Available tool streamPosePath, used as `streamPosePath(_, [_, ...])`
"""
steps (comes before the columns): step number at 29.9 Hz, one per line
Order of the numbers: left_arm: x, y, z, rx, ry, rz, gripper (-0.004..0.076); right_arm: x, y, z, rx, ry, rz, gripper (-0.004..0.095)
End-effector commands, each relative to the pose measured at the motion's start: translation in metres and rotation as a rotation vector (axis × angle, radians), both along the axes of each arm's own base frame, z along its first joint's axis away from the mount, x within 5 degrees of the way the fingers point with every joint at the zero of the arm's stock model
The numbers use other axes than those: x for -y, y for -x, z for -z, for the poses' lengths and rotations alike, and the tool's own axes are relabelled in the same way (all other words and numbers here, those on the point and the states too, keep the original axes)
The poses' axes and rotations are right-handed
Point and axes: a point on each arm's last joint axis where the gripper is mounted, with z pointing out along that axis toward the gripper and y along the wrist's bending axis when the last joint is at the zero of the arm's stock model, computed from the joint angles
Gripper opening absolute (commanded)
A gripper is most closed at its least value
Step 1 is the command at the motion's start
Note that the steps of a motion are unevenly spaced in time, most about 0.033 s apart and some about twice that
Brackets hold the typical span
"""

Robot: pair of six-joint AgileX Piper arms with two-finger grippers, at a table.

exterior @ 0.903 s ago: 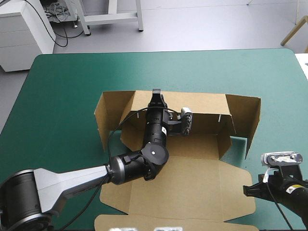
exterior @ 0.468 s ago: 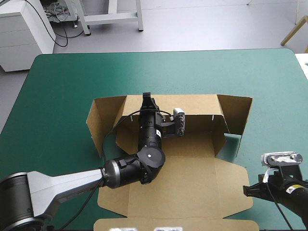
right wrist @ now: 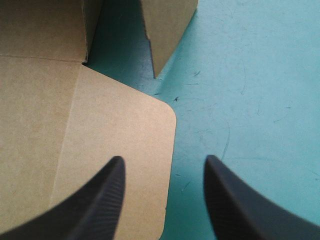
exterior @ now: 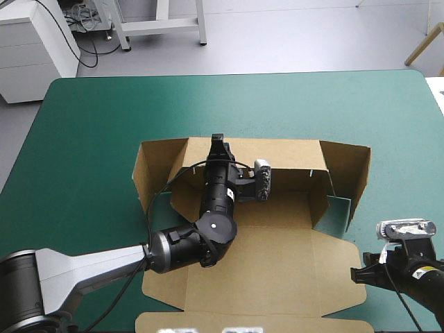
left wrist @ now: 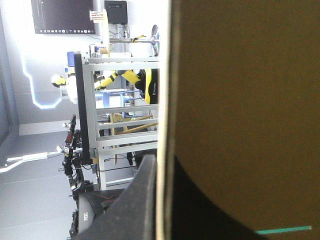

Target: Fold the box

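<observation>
No lettering can be read on the box [exterior: 277, 270].

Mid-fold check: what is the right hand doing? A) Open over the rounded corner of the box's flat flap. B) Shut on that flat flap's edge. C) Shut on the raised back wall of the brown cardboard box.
A: the right wrist view shows the right hand with its black fingers apart above the rounded flap corner of the brown cardboard box, gripping nothing.

box [exterior: 277, 270] near flap cut off, left tool [exterior: 218, 141] half hidden
</observation>
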Motion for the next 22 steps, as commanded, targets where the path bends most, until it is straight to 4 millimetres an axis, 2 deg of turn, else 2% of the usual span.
streamPosePath(1, [-0.005, 0.004, -0.028, 0.082, 0.05, 0.018, -0.001, 0.0, -0.005, -0.008, 0.048, -0.005, 0.007, 0.0742])
streamPosePath(3, [-0.005, 0.004, -0.028, 0.082, 0.05, 0.018, -0.001, 0.0, -0.005, -0.008, 0.048, -0.005, 0.007, 0.0848])
streamPosePath(4, [-0.005, 0.004, -0.028, 0.082, 0.05, 0.018, -0.001, 0.0, -0.005, -0.008, 0.048, -0.005, 0.007, 0.0867])
streamPosePath(14, [-0.005, 0.004, -0.028, 0.08, 0.051, 0.017, -0.001, -0.003, -0.009, -0.012, 0.08, -0.074, 0.029, 0.08])
streamPosePath(17, [-0.005, 0.004, -0.028, 0.08, 0.051, 0.017, -0.001, -0.006, -0.014, -0.033, 0.119, -0.117, 0.016, 0.0786])
streamPosePath(22, [-0.004, 0.004, -0.028, 0.079, 0.052, 0.019, -0.001, -0.001, -0.039, -0.093, 0.214, -0.125, 0.026, 0.0786])
